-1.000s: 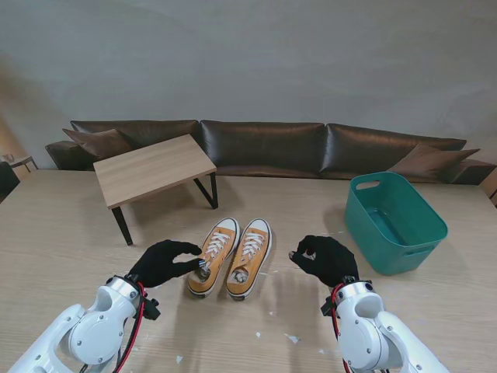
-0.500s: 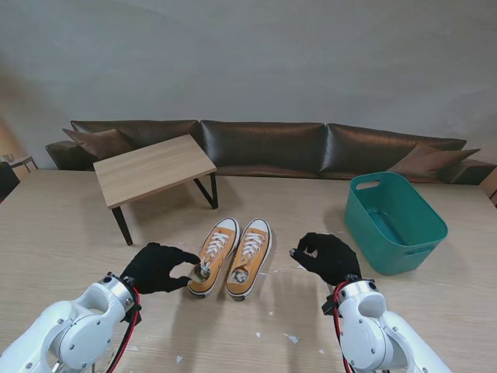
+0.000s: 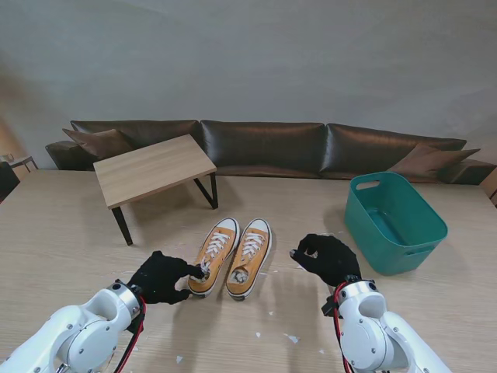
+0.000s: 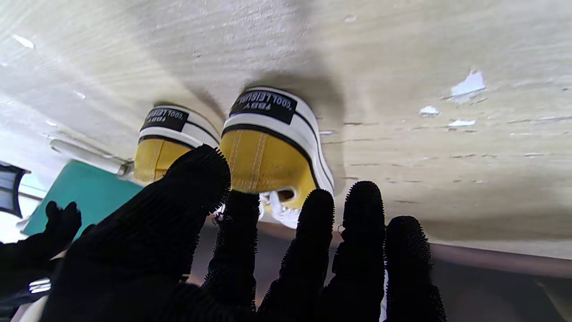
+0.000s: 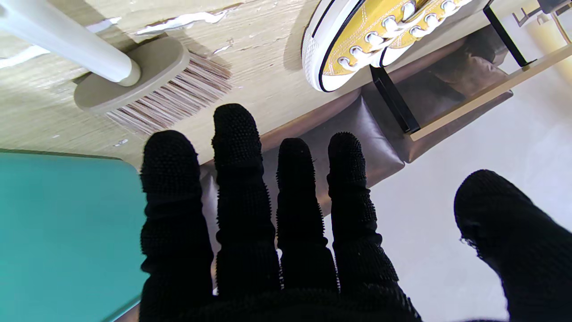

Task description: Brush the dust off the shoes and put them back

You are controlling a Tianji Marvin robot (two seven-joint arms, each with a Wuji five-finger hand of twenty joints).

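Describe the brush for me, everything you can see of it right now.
The brush shows clearly only in the right wrist view. It has a flat oval grey-beige head, a round off-white handle and pale pinkish-brown bristles splayed sideways. It lies on its side on the wooden table, between the teal bin and the shoes. The right hand hovers open, not touching it.

Brush (image 5: pixel 147 85) handle cut off (frame edge), left shoe (image 3: pixel 212 259) partly behind fingers (image 3: pixel 191 270)
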